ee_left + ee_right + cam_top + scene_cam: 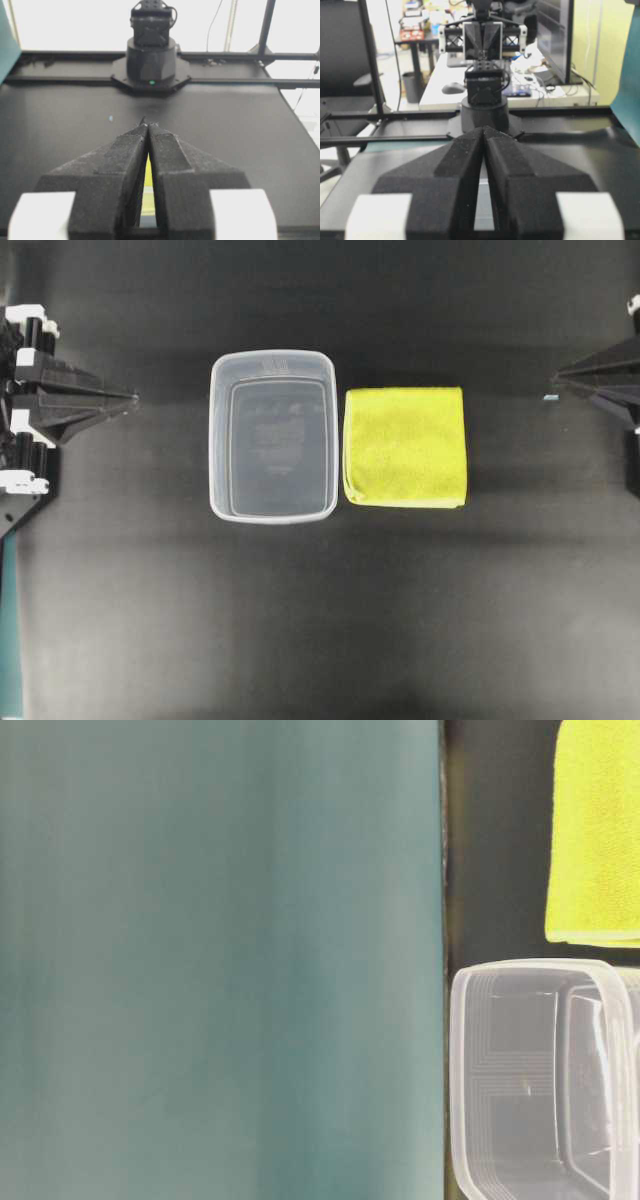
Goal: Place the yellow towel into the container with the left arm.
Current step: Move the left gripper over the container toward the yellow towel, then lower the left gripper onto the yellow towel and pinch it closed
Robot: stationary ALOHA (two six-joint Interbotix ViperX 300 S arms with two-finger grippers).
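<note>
towel (pixel 405 446) lies folded flat on the table, just beside the tub (pixel 272 365), on the side away from the left gripper (pixel 128 397). it looks soft, light and limp, so it should bunch and droop; a pinch through the layered edge nearest the tub seems best. left gripper rests beyond the tub, jaws closed, empty. right gripper (pixel 556 378) likewise closed, empty.

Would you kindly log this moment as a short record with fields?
towel: folded, flat on the table, just right of the tub in the overhead view
tub: upright, nothing inside
gap: narrow; touching or not, cannot tell
left gripper: jaws shut, holding nothing, parked at the left edge
right gripper: jaws shut, holding nothing, parked at the right edge
</note>
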